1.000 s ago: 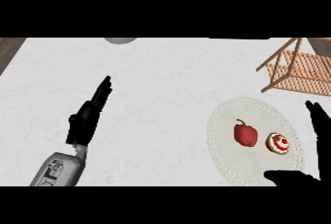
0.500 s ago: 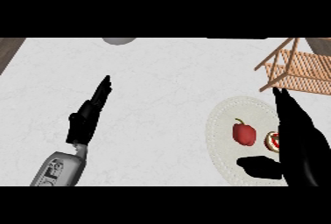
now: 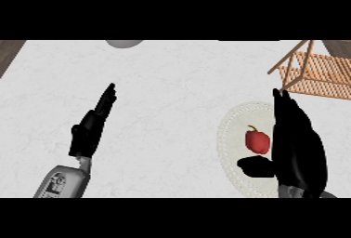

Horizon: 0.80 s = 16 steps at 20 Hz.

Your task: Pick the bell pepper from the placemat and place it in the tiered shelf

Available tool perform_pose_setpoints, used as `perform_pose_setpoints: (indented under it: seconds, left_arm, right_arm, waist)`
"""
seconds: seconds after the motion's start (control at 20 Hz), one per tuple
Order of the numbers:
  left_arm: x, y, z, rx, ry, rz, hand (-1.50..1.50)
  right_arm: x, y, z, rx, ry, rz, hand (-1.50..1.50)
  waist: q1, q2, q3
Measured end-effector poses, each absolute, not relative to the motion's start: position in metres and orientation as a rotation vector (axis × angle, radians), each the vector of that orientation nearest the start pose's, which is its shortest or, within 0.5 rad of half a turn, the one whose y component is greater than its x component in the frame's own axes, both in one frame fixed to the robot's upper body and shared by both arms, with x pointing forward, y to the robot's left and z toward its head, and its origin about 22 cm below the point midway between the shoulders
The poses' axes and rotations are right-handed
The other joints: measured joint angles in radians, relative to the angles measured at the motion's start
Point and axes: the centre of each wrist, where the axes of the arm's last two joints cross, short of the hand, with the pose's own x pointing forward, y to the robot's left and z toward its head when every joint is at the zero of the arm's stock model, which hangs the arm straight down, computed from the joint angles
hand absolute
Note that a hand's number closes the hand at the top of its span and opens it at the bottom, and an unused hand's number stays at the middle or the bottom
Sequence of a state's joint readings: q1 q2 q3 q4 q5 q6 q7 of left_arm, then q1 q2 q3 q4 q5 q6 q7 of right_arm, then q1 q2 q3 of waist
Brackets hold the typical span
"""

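Hovering open, right robot hand [image 3: 296, 144] flanks bell pepper [image 3: 257, 141] on placemat [image 3: 231, 135].

We see a white, faintly marbled counter top [image 3: 171, 102] filling most of the frame. A dark brown strip [image 3: 8, 52] shows at the upper left corner. A grey round object [image 3: 125, 43] sits at the top edge, partly cropped.

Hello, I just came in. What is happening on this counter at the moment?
The robot's right hand, fingers straight and open, is over the right part of the pale round placemat, just beside the red bell pepper, which lies on the mat and is not grasped. The wooden tiered shelf stands beyond it at the far right. The left hand rests open on the left side of the counter.
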<state>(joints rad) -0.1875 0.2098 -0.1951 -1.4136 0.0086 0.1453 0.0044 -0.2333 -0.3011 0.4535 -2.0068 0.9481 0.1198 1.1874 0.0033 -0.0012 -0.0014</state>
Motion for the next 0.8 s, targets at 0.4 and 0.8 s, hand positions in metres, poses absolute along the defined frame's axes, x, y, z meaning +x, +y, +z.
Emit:
perform_pose_setpoints:
  seconds: [0.4,0.8]
  left_arm:
    - [0.288,0.223,0.013,0.106,-1.575,-0.261,0.00]
    - [0.283,0.222,0.018,0.101,-1.576,-0.259,0.00]
  right_arm:
    - [0.232,-0.143,0.127,-1.122,-1.044,0.593,-1.50]
    - [0.238,-0.138,0.113,-1.138,-0.973,0.583,-1.50]
  waist:
    - [-0.004,0.001,0.000]
    - [-0.002,0.000,0.001]
